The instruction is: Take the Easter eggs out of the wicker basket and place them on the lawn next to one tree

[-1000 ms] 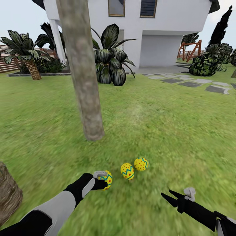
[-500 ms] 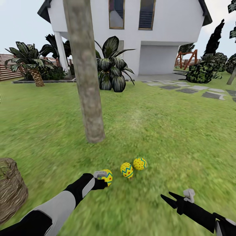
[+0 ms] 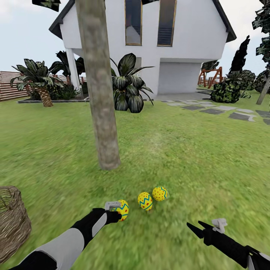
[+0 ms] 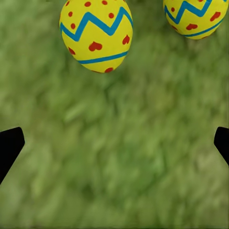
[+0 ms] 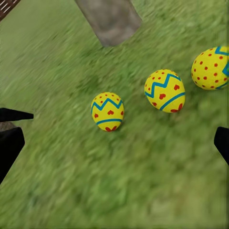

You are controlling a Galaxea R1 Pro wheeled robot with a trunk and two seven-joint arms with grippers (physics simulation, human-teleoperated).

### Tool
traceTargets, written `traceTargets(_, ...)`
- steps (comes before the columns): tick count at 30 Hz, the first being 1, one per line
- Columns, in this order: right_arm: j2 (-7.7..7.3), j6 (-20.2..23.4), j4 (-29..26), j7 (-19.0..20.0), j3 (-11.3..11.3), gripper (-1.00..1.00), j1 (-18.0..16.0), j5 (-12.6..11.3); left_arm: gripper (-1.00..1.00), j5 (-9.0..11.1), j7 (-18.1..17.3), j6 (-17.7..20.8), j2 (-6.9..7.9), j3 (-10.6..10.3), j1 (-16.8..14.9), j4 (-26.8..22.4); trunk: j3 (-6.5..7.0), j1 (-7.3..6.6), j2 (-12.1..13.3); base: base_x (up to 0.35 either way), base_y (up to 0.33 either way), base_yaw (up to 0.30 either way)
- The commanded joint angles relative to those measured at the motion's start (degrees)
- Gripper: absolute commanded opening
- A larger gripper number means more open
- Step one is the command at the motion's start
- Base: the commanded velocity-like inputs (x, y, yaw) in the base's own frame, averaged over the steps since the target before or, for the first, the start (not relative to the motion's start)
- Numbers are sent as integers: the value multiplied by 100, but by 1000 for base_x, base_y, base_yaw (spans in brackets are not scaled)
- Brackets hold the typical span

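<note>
Three Easter eggs (image 3: 144, 200) sit in a row on the lawn (image 3: 195, 157), just near of the tree (image 3: 101, 112). Left gripper (image 3: 117, 214) is beside the leftmost egg, fingers spread, nothing held. Wicker basket (image 3: 13, 221) far left. Right gripper (image 3: 195, 227) is open, hovering well right of the eggs.

The view tilted upward; the left arm (image 3: 93, 225) drew slightly back from its egg (image 3: 122, 210)

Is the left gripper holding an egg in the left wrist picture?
No, the left gripper is open over bare lawn; the nearest egg lies beyond its fingertips.
</note>
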Motion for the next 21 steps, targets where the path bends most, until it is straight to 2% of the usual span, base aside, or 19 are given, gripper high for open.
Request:
traceTargets(1,5,35,-5,44,-15,100,4,17,100,56,49,-86,4,-42,48,-9,17,-4,-1,0,0,0)
traceTargets(7,38,37,-16,71,6,100,39,-7,100,63,56,-290,13,-37,182,-11,150,-20,9,0,0,0)
traceTargets(17,82,22,-2,96,71,100,42,-25,100,64,37,-347,14,-43,215,-12,330,-239,410,0,0,0)
traceTargets(21,92,-133,2,99,75,100,42,-30,100,62,26,-422,14,-43,219,-6,402,-327,570,0,0,0)
